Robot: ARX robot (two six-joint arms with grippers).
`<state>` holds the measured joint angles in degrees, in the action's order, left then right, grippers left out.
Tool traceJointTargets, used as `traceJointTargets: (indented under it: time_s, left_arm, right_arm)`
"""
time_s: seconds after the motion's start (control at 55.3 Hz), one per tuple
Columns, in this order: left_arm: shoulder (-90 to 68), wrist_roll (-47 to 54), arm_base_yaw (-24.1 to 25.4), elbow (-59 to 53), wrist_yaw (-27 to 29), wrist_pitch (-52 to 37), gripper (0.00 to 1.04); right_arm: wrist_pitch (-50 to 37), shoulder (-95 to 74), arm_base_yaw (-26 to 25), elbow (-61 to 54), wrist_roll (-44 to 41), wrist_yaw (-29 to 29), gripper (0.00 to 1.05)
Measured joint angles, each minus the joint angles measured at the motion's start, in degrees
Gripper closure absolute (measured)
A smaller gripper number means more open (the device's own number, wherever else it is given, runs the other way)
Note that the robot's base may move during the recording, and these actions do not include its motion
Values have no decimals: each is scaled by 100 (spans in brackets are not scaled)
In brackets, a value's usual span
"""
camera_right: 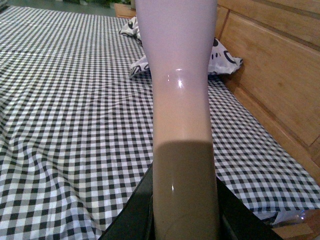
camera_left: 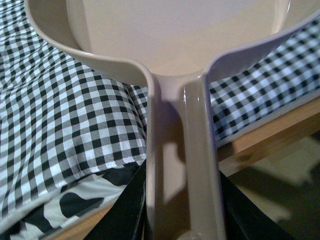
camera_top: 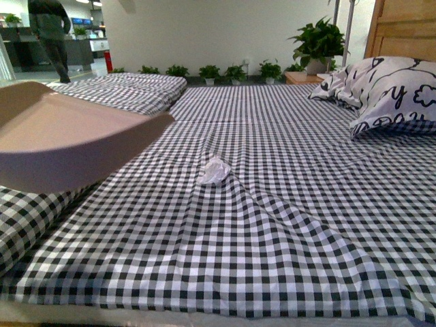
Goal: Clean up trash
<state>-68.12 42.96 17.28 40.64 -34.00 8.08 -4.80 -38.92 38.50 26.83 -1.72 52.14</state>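
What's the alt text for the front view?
A small crumpled white paper wad lies mid-bed on a black-and-white checked sheet, apart from a pale dustpan that juts in from the left. Patterned pillows sit at the right, potted plants line the far wall.

The paper wad (camera_top: 214, 170) lies midway on the bed (camera_top: 272, 238); the dustpan (camera_top: 68, 136) is left of it (over the bed), pillows (camera_top: 388, 92) behind, right.

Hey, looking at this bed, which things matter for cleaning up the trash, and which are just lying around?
For the job:
crumpled paper wad
pale dustpan
pale handle, likely a sweeping tool's

Just lying about:
patterned pillows
potted plants
wooden headboard
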Motion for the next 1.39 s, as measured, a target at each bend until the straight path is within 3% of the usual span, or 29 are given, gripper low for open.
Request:
traceJointTargets:
  time_s: [0.199,0.488,0.94,1.229,1.392]
  left_arm:
    - [-1239,1259,-59,308,-490,-151,78]
    - [-2483,1471,-256,1425,-957,-107,78]
    - [-4083,1709,-48,3355,-994,1434,78]
    - [-4940,1867,-61,4269,-855,1338,78]
    - [-5259,1832,-516,4266,-769,787,78]
  right_arm:
    - [0,0,0,0,0,0,86]
    - [-2,0,0,0,0,0,86]
    - [0,0,0,0,0,0,86]
    - [0,0,0,0,0,0,86]
    - [0,0,0,0,0,0,86]
